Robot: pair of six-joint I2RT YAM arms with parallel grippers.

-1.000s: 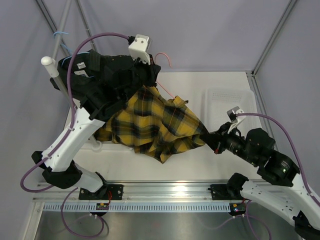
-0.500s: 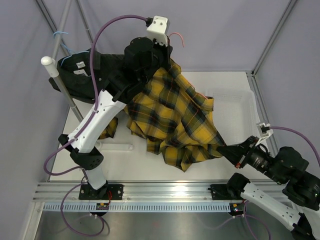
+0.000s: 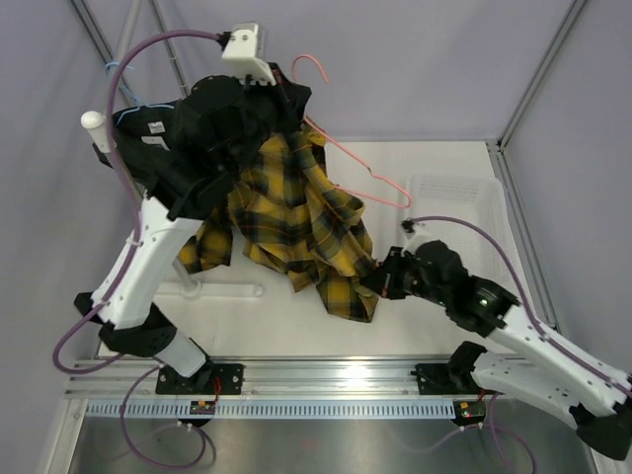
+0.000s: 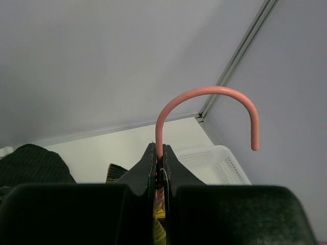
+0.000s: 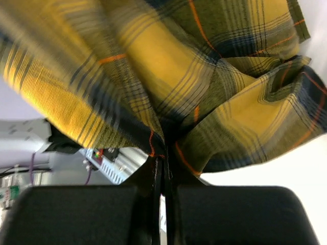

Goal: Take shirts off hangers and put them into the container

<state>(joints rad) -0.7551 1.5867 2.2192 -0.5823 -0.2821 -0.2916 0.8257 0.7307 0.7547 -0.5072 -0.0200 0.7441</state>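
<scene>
Nearest in, the right pincer [image 5: 162, 161] is seen clamped shut on a fold of the plaid shirt [image 3: 296, 222], low over the white surface [image 3: 247, 331]. Two shirts are counted. The plaid one is soft woven cloth in yellow and black with thin orange lines, and it hangs in loose folds between the two arms, left of the container [image 3: 449, 186] and outside it. One container is counted: a white rectangular plastic basket with perforated sides, lying at the far right of the surface. Two hangers can be made out. The pink hanger [image 4: 214, 89], thin wire with a rounded hook, is gripped at its neck by the left pincer [image 4: 159, 153], whose jaws are closed tight on the wire; one bare arm of it juts towards the container. Farther back, the black shirt [image 3: 163, 148], dark cloth with a white neck label, is draped on the grey rail [image 3: 111, 158]. Farthest of all, a light blue hanger [image 3: 120, 71] is glimpsed by its hook.
</scene>
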